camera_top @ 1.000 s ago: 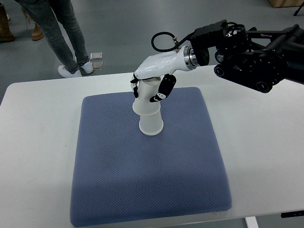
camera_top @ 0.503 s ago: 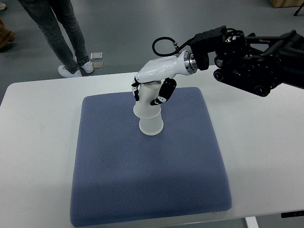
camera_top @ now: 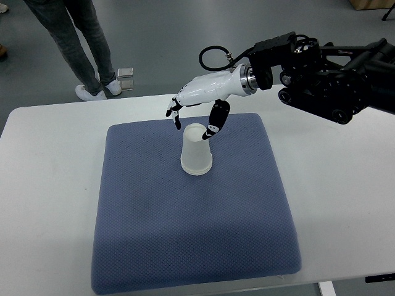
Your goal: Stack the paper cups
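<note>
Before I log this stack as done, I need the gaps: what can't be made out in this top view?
- Cup count: the upside-down paper cups on the blue cushion read as one white shape; no seam shows.
- Right hand: its palm side faces down, hidden.
- Left arm: out of frame.
- Person: cut off by the top edge, legs only.

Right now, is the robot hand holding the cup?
No. The right robot hand is open above the upside-down paper cup, holding nothing.

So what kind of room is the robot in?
Probably a lab or workshop: a white table with a blue pad under the cups, a bare grey floor, and a person standing nearby.
</note>
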You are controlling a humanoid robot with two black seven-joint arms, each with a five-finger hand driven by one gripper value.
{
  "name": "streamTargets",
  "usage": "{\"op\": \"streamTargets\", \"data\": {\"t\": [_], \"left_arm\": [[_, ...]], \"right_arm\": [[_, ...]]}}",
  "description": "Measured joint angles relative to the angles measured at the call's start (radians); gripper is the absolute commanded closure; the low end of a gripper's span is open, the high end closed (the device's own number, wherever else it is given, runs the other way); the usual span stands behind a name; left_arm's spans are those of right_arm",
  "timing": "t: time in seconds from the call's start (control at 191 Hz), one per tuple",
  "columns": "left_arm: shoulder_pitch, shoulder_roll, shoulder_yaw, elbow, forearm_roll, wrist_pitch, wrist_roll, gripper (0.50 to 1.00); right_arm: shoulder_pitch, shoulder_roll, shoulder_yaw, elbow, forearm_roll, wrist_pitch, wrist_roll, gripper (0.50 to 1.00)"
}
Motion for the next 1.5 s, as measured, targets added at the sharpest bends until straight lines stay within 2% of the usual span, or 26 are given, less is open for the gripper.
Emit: {"op": "streamTargets", "data": {"t": [0.314,0.565,0.796,1.037,1.335,1.497], "left_arm": [[0.0,0.0,0.0,0.0,0.0,0.0,0.0,0.5],[0.0,0.0,0.0,0.0,0.0,0.0,0.0,0.5],[0.0,0.0,0.0,0.0,0.0,0.0,0.0,0.5],[0.0,0.0,0.0,0.0,0.0,0.0,0.0,0.5],[0.0,0.0,0.0,0.0,0.0,0.0,0.0,0.5],[0.0,0.0,0.0,0.0,0.0,0.0,0.0,0.5]], "right_arm": [[0.012,-0.019,0.013,-0.019,0.004,0.001,0.0,0.605],[0.009,-0.034,0.125,-0.135,0.146,0.022,-0.005,0.605],[0.002,-0.035,0.153,-0.256,0.433,0.016,-0.005,0.605],[-0.001,-0.034,0.153,-0.327,0.824,-0.006,-0.019,0.605],[-0.065,-0.022,0.152,-0.34,1.265,-0.14,-0.072,0.605],[-0.097,-0.019,0.152,-0.341,1.497,-0.179,-0.092,0.607]]}}
